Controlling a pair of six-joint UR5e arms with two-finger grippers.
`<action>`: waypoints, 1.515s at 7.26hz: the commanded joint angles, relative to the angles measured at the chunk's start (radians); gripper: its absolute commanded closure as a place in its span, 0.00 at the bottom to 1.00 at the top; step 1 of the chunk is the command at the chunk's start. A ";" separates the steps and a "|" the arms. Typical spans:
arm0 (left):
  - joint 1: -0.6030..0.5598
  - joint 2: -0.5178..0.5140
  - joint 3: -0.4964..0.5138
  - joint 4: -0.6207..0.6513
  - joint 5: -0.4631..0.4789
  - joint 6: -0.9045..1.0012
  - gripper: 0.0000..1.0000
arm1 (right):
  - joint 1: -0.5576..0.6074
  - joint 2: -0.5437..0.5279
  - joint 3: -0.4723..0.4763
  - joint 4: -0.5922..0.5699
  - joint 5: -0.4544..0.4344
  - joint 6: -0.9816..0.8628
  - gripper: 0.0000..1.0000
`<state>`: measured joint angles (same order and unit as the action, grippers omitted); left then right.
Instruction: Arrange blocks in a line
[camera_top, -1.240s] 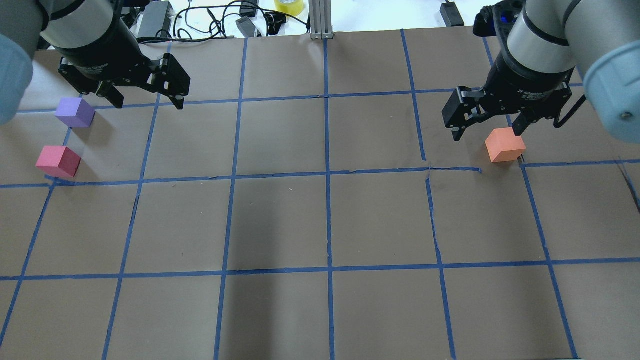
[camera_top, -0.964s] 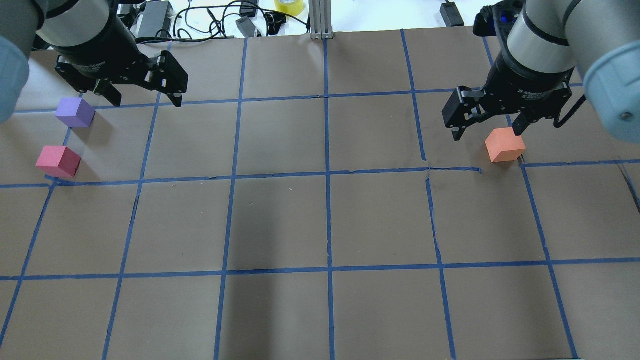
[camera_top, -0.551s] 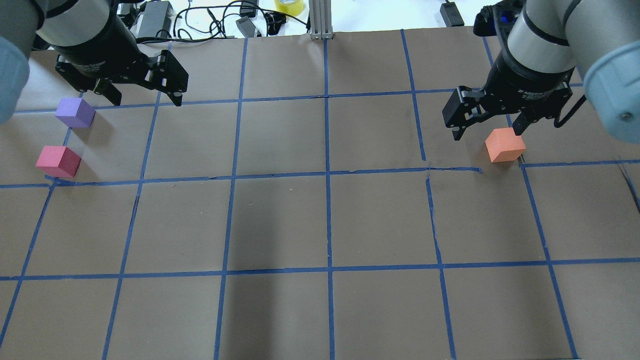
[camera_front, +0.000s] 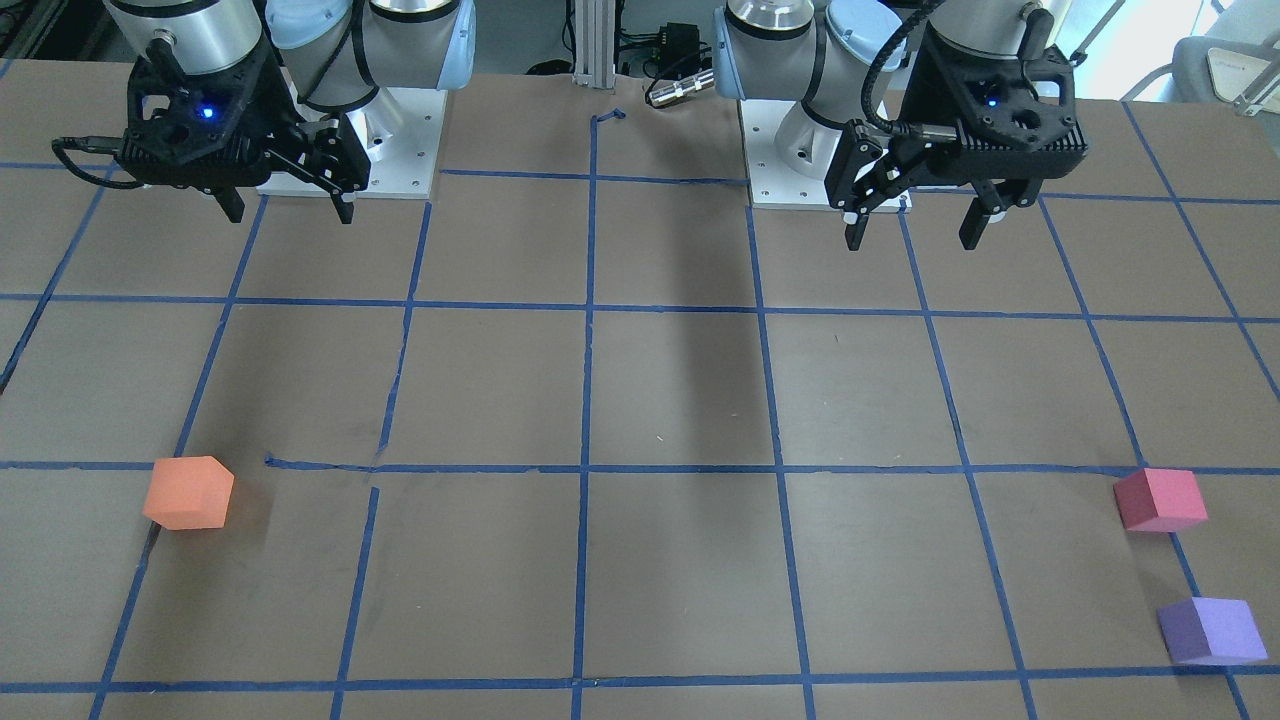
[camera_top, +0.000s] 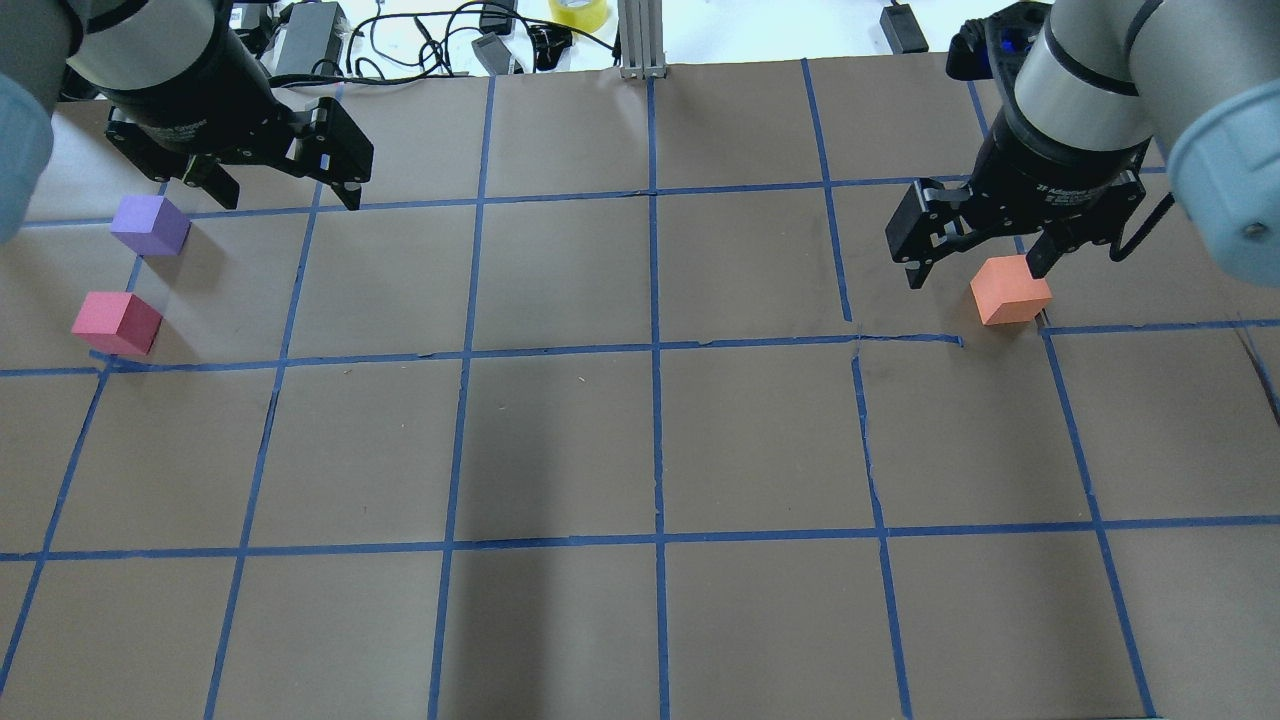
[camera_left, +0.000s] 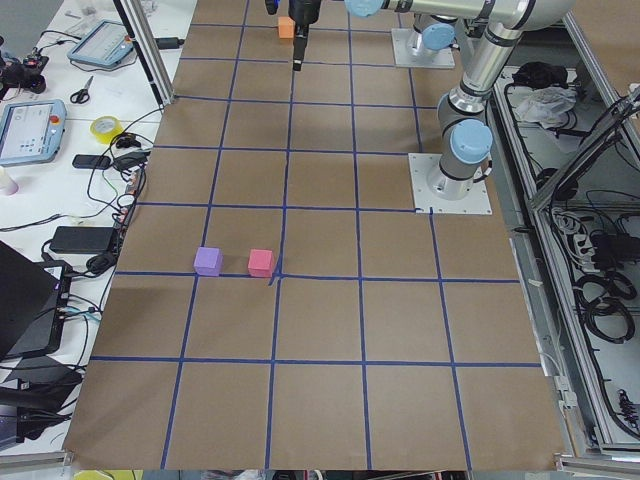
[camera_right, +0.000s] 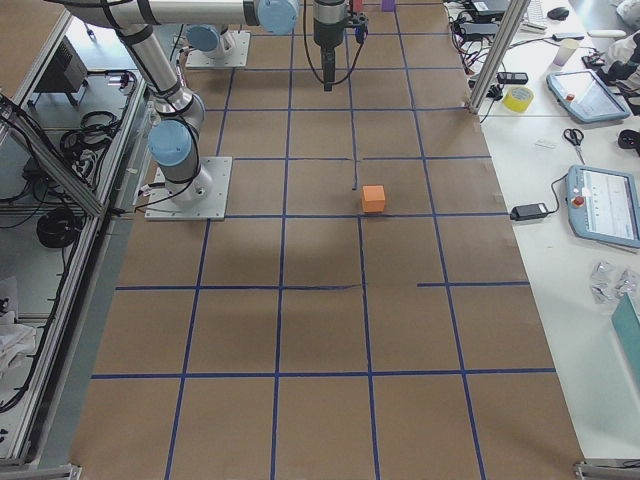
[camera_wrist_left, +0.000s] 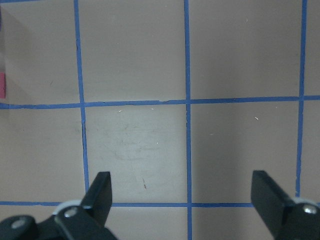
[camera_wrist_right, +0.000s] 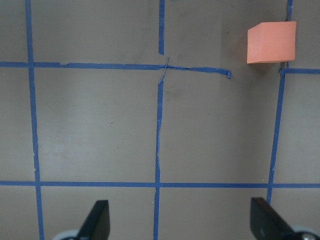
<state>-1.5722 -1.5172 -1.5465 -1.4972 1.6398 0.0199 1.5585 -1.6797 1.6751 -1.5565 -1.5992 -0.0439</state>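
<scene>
The orange block (camera_top: 1010, 290) sits on the brown table at the right; it also shows in the front view (camera_front: 188, 493) and in the right wrist view (camera_wrist_right: 271, 42). The pinkish-red block (camera_top: 116, 323) and the purple block (camera_top: 150, 224) sit near each other, apart, at the far left (camera_front: 1160, 499) (camera_front: 1211, 631). My right gripper (camera_top: 975, 275) is open and empty, held above the table beside the orange block (camera_front: 290, 213). My left gripper (camera_top: 288, 198) is open and empty, held above the table to the right of the purple block (camera_front: 911, 240).
Blue tape lines (camera_top: 655, 350) mark a grid on the table. A metal post (camera_top: 640, 40), cables and a yellow tape roll (camera_top: 578, 12) lie past the far edge. The arm bases (camera_front: 400, 140) stand at the robot's side.
My left gripper has barely shifted. My right gripper has barely shifted. Both stay open, and the blocks have not moved.
</scene>
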 joint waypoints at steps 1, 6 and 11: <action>0.000 0.000 -0.001 0.000 0.002 0.000 0.00 | -0.002 0.005 0.000 0.018 -0.013 -0.010 0.00; -0.002 0.003 -0.004 -0.002 0.005 0.000 0.00 | -0.002 0.003 -0.002 0.012 -0.013 -0.010 0.00; -0.002 0.003 -0.004 0.000 0.003 0.000 0.00 | -0.028 0.006 -0.002 -0.002 -0.010 -0.010 0.00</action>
<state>-1.5739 -1.5140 -1.5508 -1.4977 1.6425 0.0200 1.5375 -1.6742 1.6736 -1.5565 -1.6098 -0.0543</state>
